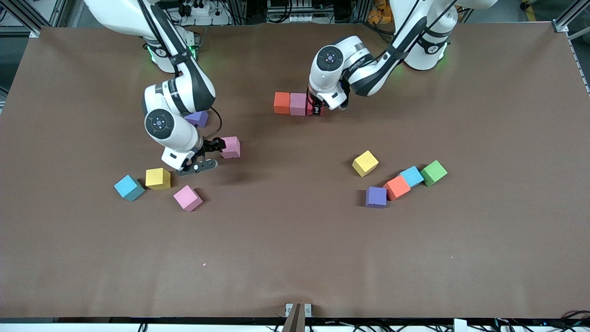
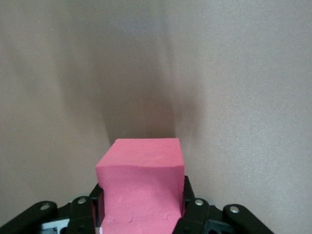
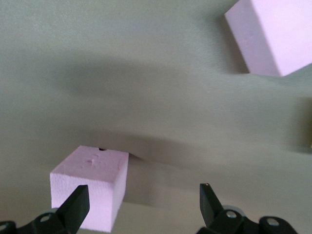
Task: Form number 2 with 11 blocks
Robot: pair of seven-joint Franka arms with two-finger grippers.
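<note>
A row lies on the table (image 1: 295, 258): an orange block (image 1: 281, 102), a pink block (image 1: 298, 103) and a red block (image 1: 320, 109). My left gripper (image 1: 316, 109) is shut on the red block (image 2: 141, 180) and holds it low at the row's end, beside the pink one. My right gripper (image 1: 206, 156) is open and empty, with a loose pink block (image 1: 230, 147) by one fingertip. In the right wrist view, the gripper (image 3: 144, 197) has that pink block (image 3: 90, 187) at one finger, not between both. No digit 2 shows.
Near the right arm lie a purple block (image 1: 197, 118), a yellow block (image 1: 158, 178), a light blue block (image 1: 129, 187) and a pink block (image 1: 187, 198). Toward the left arm's end lie yellow (image 1: 365, 163), purple (image 1: 376, 197), orange (image 1: 397, 187), light blue (image 1: 411, 176) and green (image 1: 433, 173) cubes.
</note>
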